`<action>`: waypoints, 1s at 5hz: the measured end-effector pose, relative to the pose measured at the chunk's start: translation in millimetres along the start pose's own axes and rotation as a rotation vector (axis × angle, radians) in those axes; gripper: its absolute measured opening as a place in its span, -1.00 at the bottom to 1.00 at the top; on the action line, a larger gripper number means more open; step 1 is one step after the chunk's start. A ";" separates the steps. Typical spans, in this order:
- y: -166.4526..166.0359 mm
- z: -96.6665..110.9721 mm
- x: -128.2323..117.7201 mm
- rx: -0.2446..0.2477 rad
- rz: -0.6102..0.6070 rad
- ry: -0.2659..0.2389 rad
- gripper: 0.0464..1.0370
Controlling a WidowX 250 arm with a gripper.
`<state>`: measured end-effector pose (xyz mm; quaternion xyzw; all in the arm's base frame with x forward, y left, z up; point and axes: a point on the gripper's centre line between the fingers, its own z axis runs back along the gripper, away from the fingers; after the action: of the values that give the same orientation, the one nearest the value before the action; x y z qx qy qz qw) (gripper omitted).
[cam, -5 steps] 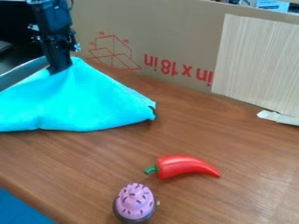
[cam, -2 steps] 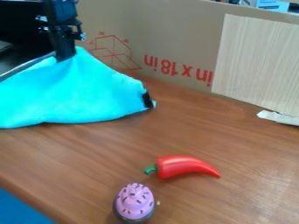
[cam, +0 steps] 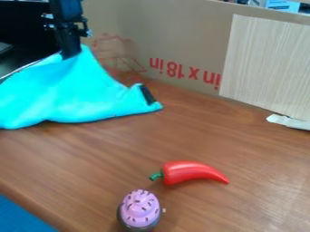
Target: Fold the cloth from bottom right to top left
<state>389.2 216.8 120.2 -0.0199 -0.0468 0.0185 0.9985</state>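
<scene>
Your gripper point(cam: 70, 53) has the cloth point(cam: 66, 93) pinched between its fingers, drawn up into a peak at the upper left of the view. Compared with the earlier frames, it has shifted a little to the right in view, and the cloth has come with it: the near hem sits farther back from you, and the right side, nearly straight before, now sags inward below the peak. The dark patch point(cam: 147, 94) by the right-hand corner shows more plainly than it did at first.

For the task, I'd read that as the pull under way, with no settled fold yet. The right-hand corner trails on the table point(cam: 200, 131), so you probably need to carry the held part over toward the far left before lowering it; raise it straight up and you may just drag the whole cloth along.

The arm comes in from the top edge and hangs nearly upright, fingertips down, in front of the cardboard point(cam: 181, 27).
</scene>
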 end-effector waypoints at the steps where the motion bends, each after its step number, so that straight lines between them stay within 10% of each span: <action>1: 4.2 -2.7 6.6 0.022 -0.013 -0.044 -0.97; 3: 14.0 -17.0 5.8 0.085 -0.037 -0.054 -0.92; 5: 27.3 2.5 13.6 0.154 0.000 -0.060 -0.07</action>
<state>401.6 244.6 122.9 0.0573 -0.0749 0.0224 0.9953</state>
